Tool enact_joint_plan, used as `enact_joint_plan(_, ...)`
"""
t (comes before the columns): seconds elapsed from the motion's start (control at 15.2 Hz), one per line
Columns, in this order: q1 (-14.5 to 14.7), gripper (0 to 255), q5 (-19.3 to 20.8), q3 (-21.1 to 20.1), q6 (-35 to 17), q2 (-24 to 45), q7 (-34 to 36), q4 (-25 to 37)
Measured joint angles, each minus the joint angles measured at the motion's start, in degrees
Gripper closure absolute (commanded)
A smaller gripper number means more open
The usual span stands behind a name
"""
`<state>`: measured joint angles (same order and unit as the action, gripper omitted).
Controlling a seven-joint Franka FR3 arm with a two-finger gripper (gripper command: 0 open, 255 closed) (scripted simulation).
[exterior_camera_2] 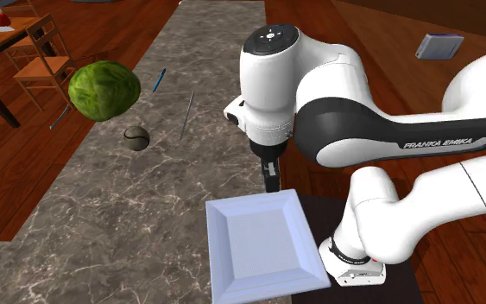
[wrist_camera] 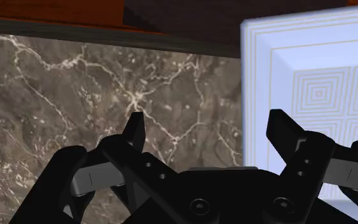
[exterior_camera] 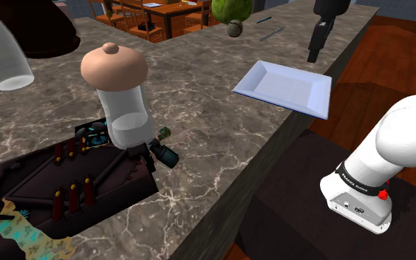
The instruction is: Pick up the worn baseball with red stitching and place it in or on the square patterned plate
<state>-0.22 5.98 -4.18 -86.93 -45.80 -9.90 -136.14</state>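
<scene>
Grey ball was seen left of centre in second exterior view, just below cabbage. Gripper was held spread, empty, beside plate. Descent best centred on ball, cabbage avoided.

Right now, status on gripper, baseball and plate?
Gripper beside plate, fingers open, empty. Baseball untouched on counter. Cabbage close beside it.
</scene>
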Motion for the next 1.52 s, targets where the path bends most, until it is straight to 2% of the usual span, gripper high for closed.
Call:
enact_joint_plan(0.33,-0.3,0,0.5,2.1,-3.5,5.1,-2.4,2.9)
enact_joint_plan(0.59,-0.6,0,0.7,4.7,-8.1,12.9,-5.6,7.8)
enact_joint_plan(1.19,-0.8,0,-2.2,9.8,-14.0,31.6,-14.0,24.1)
enact_joint_plan(1.52,-0.9,0,-5.5,11.2,-14.3,41.5,-18.0,35.2)
